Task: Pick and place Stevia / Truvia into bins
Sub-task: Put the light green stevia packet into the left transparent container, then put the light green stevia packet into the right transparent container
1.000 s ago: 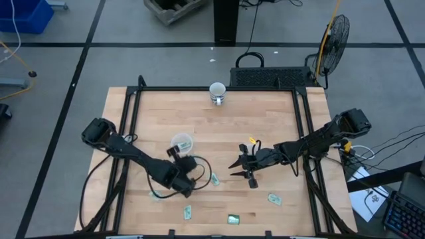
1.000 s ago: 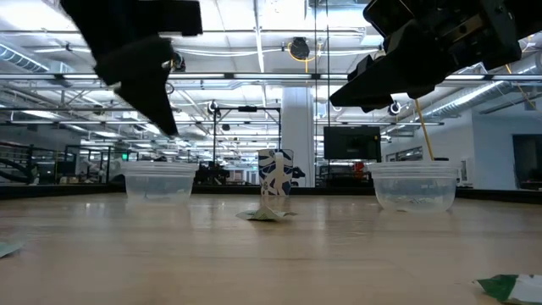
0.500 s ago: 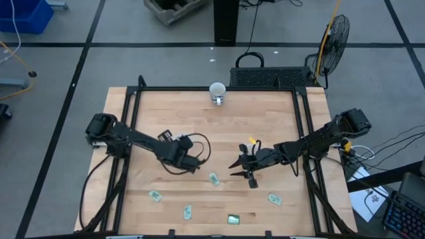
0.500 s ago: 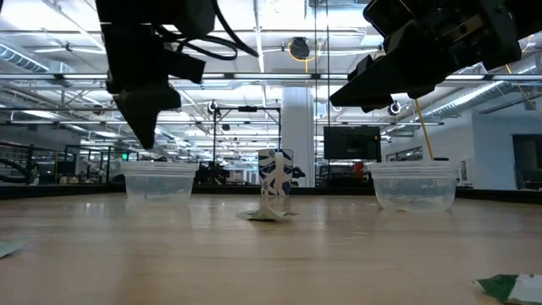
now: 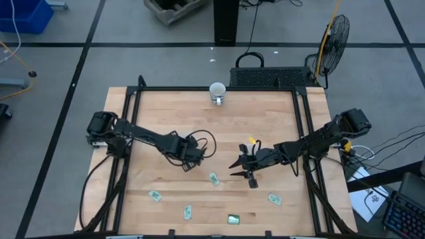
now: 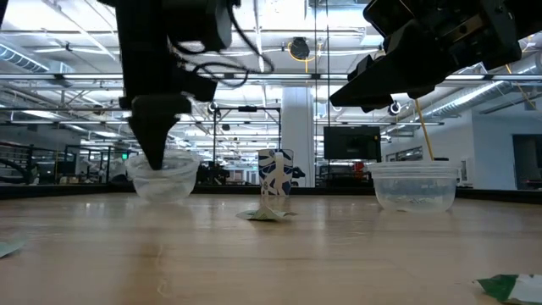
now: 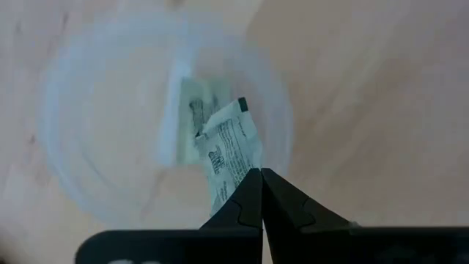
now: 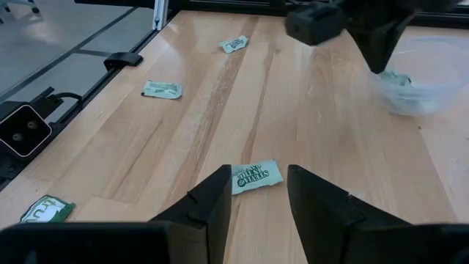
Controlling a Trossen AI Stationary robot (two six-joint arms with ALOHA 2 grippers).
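Left claw (image 7: 260,176): jaws pinched on a Stevia sachet (image 7: 231,155), held over the left clear cup (image 6: 163,175). Loose sachets on surface (image 5: 265,119): four along near edge, one (image 5: 214,178) centre. Right claw (image 5: 234,166): jaws parted, empty, beside right cup (image 6: 414,185).

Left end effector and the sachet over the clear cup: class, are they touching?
Touching. The left wrist view shows the left end effector pinching a corner of the sachet, which hangs over the clear cup.
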